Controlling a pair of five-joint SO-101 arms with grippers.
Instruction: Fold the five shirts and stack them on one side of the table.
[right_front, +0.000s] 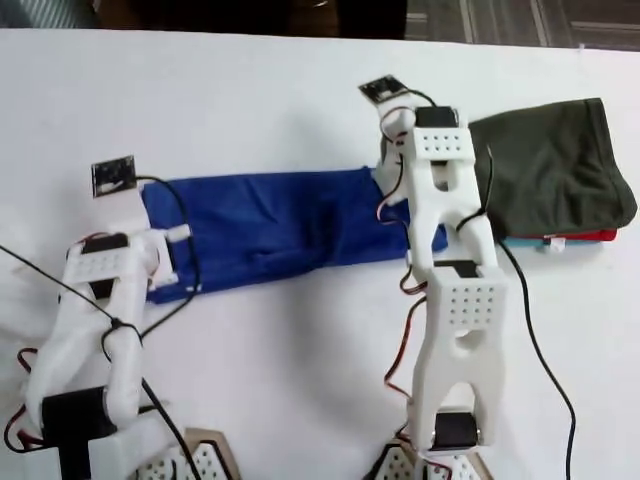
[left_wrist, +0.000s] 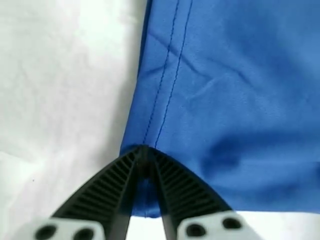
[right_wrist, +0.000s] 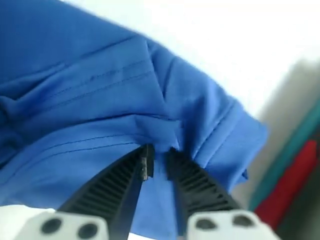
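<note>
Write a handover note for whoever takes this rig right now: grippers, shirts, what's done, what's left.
Left gripper: shut on the hem at one end of the blue shirt.
Right gripper: slightly open over the folds at the shirt's other end, beside the stack.
The blue shirt lies as a long strip across the table.
Done: the stack on the right arm's side has the dark green shirt on top, with a teal layer and a red layer under it. Any more layers are hidden.
Left: fold the blue strip short and stack it.
</note>
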